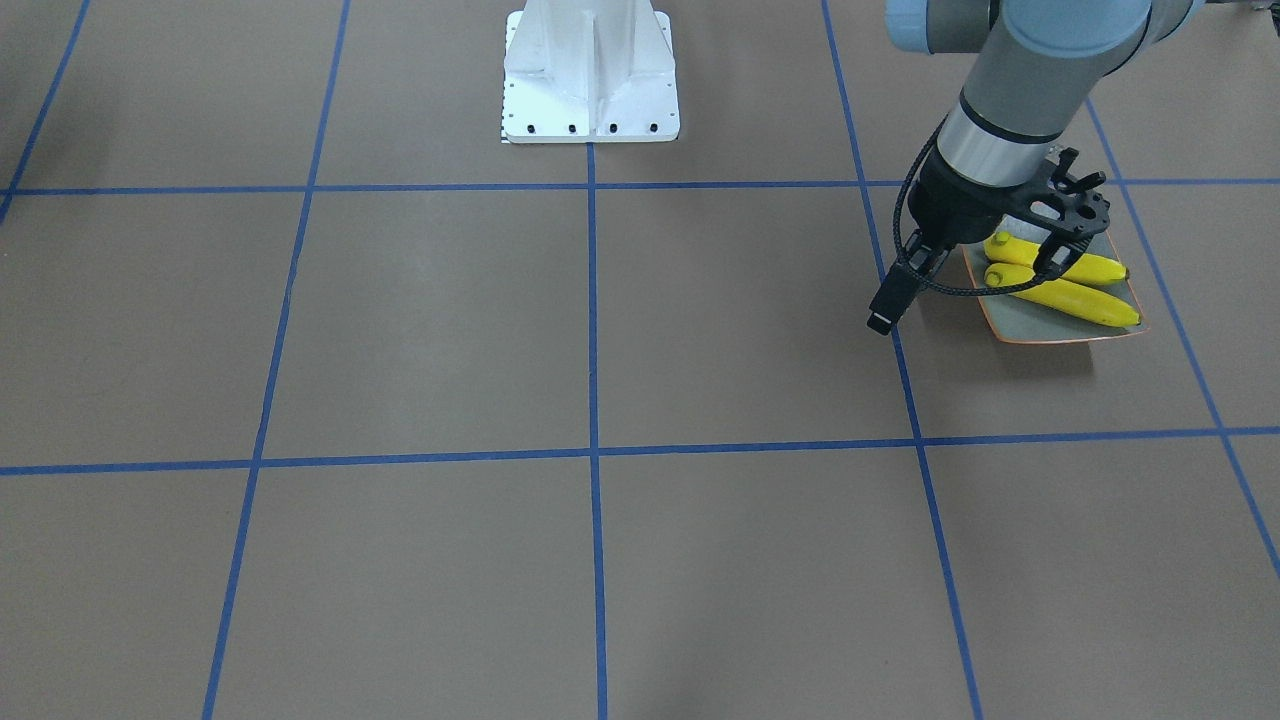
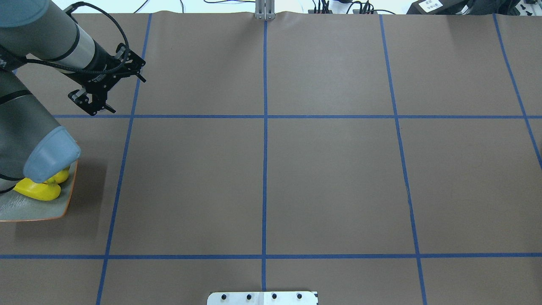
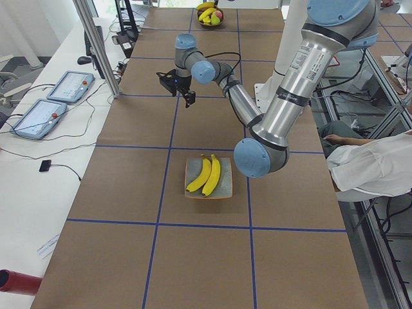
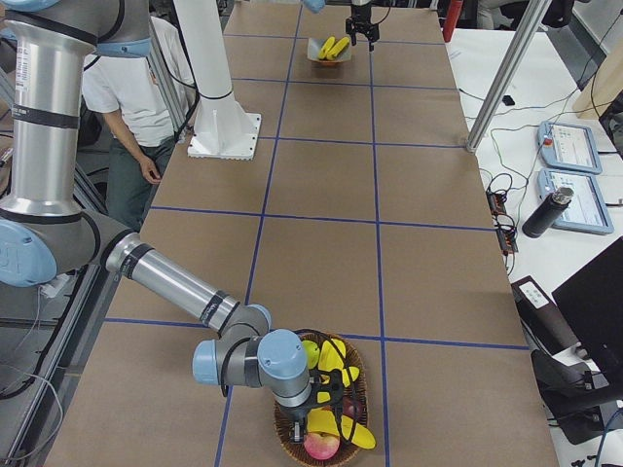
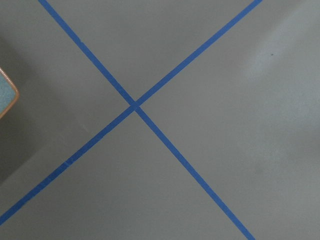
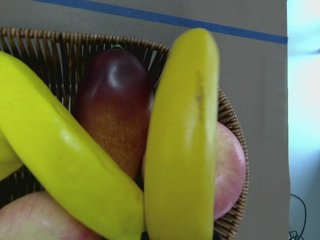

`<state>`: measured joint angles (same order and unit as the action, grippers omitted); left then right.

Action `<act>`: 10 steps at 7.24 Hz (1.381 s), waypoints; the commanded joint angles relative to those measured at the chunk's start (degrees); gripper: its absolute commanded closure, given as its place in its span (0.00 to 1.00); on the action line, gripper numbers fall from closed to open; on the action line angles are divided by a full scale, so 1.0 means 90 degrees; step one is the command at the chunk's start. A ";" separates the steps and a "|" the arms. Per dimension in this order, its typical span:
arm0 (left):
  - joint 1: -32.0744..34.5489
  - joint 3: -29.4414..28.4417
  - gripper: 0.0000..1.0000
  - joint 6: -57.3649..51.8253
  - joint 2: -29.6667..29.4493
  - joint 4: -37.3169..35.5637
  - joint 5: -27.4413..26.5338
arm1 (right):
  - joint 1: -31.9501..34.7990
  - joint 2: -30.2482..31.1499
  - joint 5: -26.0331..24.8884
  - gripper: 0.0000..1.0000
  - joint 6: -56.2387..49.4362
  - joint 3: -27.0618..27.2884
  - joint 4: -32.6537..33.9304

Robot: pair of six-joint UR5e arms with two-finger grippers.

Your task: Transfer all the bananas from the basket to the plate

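Two bananas [image 1: 1065,292] side by side on plate [image 1: 1020,325], at left end of worktop [image 2: 330,178]; more in basket [image 6: 60,55] among other fruit, at right end. Left end effector [image 2: 123,91] empty, jaws wide apart, raised near plate. Right end effector [image 4: 326,395] down in basket over banana; opening cannot be told. Step judged: third pickup. Next: lift banana clear of fruit.

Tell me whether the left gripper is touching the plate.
Apart. The exterior left view shows the left gripper hanging well beyond the plate, bare table between them.
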<state>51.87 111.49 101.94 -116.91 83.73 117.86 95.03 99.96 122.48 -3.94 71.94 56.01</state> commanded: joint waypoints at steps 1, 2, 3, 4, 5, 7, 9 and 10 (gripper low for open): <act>-0.0021 -0.0015 0.00 0.0001 0.0002 0.0003 0.0000 | 0.0182 -0.0051 0.0179 1.00 -0.0089 0.0344 0.0026; -0.0041 -0.0005 0.00 0.0001 -0.0018 0.0013 0.0000 | 0.0329 -0.0081 0.0296 1.00 -0.0118 0.0588 0.0085; -0.0109 -0.0054 0.00 0.0040 -0.0018 0.0187 0.0000 | 0.0475 -0.0091 0.0336 1.00 -0.0341 0.0658 0.0085; -0.0138 -0.0141 0.00 0.0301 0.0001 0.0518 -0.0010 | 0.0486 -0.0100 0.0404 1.00 -0.0382 0.1085 0.0375; -0.0139 -0.0297 0.00 0.0304 -0.0037 0.0821 -0.0010 | 0.0390 -0.0129 0.0588 1.00 -0.0295 0.1746 0.1094; -0.0313 -0.0395 0.00 0.0333 -0.0067 0.1173 -0.0010 | -0.0077 -0.0430 0.1678 1.00 -0.0023 0.2405 0.1957; -0.0402 -0.0600 0.00 0.0750 -0.0260 0.1875 -0.0019 | -0.1070 -0.0773 0.2366 1.00 0.2039 0.3125 0.1902; -0.0480 -0.0891 0.01 0.0763 -0.0668 0.1936 -0.0010 | -0.1521 -0.0968 0.2416 1.00 0.2629 0.3401 0.1882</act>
<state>48.34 106.03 107.70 -119.53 99.06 117.74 86.90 93.45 142.56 11.05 98.73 72.96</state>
